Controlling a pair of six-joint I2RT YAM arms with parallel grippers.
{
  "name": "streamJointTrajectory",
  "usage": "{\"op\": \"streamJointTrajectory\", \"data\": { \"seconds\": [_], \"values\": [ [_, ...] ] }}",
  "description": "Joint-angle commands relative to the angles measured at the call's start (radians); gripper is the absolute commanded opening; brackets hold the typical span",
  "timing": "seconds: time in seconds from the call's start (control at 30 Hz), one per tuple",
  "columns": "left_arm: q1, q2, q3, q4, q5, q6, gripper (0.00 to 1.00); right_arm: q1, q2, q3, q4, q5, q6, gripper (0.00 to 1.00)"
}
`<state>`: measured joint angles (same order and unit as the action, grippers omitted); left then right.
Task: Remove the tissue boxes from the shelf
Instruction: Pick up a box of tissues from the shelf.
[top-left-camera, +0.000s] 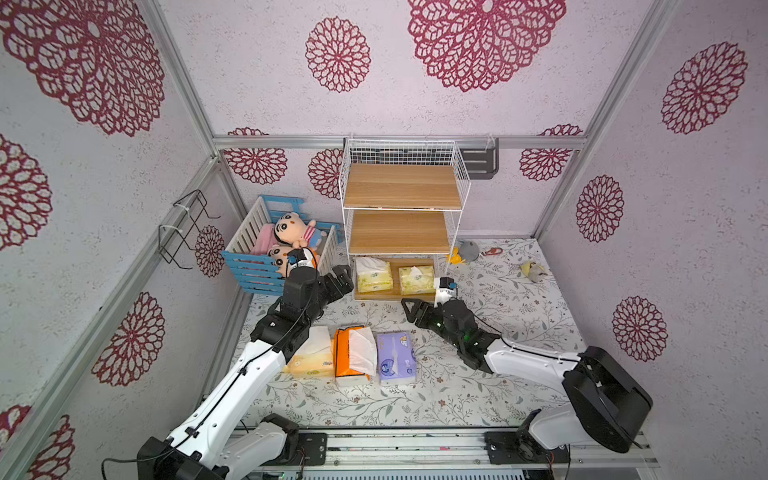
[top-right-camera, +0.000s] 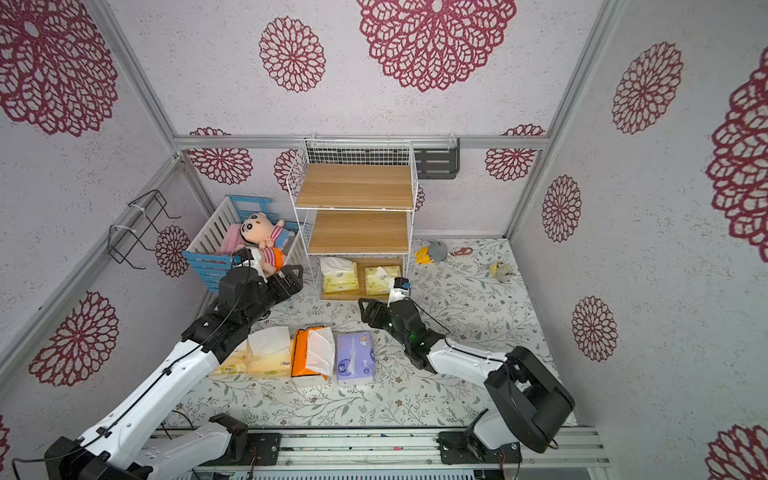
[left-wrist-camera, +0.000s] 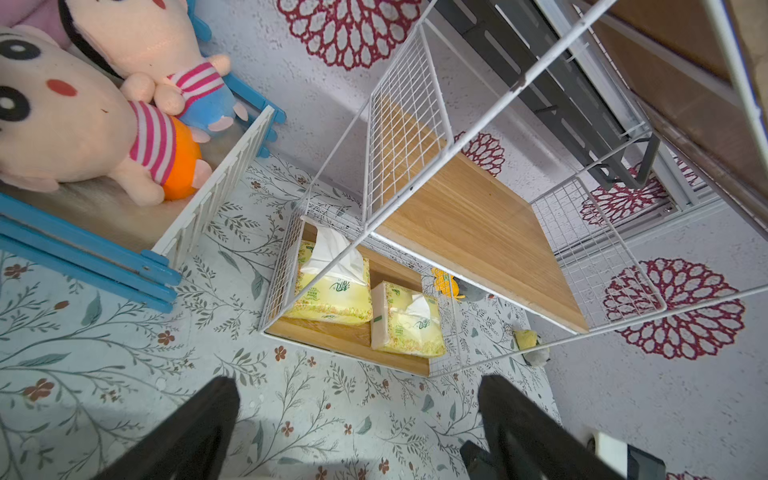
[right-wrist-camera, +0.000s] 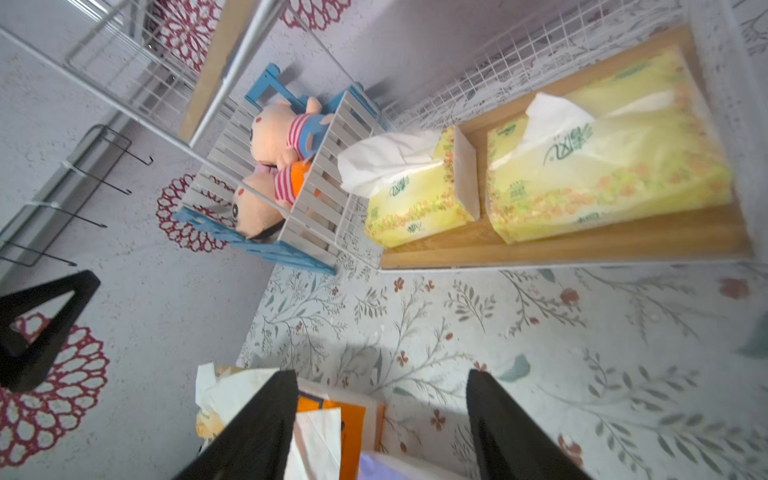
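The shelf (top-left-camera: 403, 187) stands at the back middle, with its top and middle boards bare. Two pale yellow tissue boxes (top-left-camera: 374, 276) (top-left-camera: 417, 279) lie side by side on its bottom board, also seen as tissue boxes (left-wrist-camera: 332, 291) (right-wrist-camera: 602, 166) in the wrist views. On the table in front lie a peach-orange pack (top-left-camera: 311, 357), a bright orange pack (top-left-camera: 345, 353) and a lavender pack (top-left-camera: 395, 357). My left gripper (top-left-camera: 343, 277) (left-wrist-camera: 359, 386) hovers open and empty just left of the bottom tier. Open and empty, my right gripper (top-left-camera: 409, 307) (right-wrist-camera: 382, 374) hangs in front of the shelf's right side, behind the table packs.
A blue-and-white crib (top-left-camera: 266, 257) with plush dolls stands left of the shelf, close behind my left arm. Small toys (top-left-camera: 469, 249) (top-left-camera: 532, 270) lie at the back right. A black wire holder (top-left-camera: 183, 228) juts from the left wall.
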<state>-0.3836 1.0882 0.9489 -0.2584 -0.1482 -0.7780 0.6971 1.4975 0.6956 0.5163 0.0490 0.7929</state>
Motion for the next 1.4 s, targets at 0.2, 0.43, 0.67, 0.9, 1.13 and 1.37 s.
{"op": "streamJointTrajectory", "data": {
  "seconds": [0.2,0.43,0.67,0.9,1.13,1.37],
  "values": [
    [0.021,0.004,-0.024,0.025,0.001,0.068,0.97,-0.010,0.253,0.264,-0.011,0.191,-0.066,0.64],
    [0.035,0.004,-0.045,0.033,0.015,0.075,0.97,-0.009,0.372,0.397,-0.159,0.359,-0.099,0.61],
    [0.037,0.012,-0.051,0.032,0.065,0.082,0.97,-0.010,0.403,0.469,-0.356,0.481,-0.075,0.66],
    [0.038,-0.042,-0.108,0.017,0.024,0.108,0.97,-0.010,0.486,0.542,-0.369,0.458,-0.101,0.74],
    [0.045,-0.104,-0.132,-0.019,0.023,0.131,0.97,-0.022,0.570,0.607,-0.358,0.475,-0.100,0.80],
    [0.052,-0.134,-0.154,-0.027,0.040,0.126,0.97,-0.024,0.609,0.643,-0.395,0.522,-0.116,0.76]
  ]
}}
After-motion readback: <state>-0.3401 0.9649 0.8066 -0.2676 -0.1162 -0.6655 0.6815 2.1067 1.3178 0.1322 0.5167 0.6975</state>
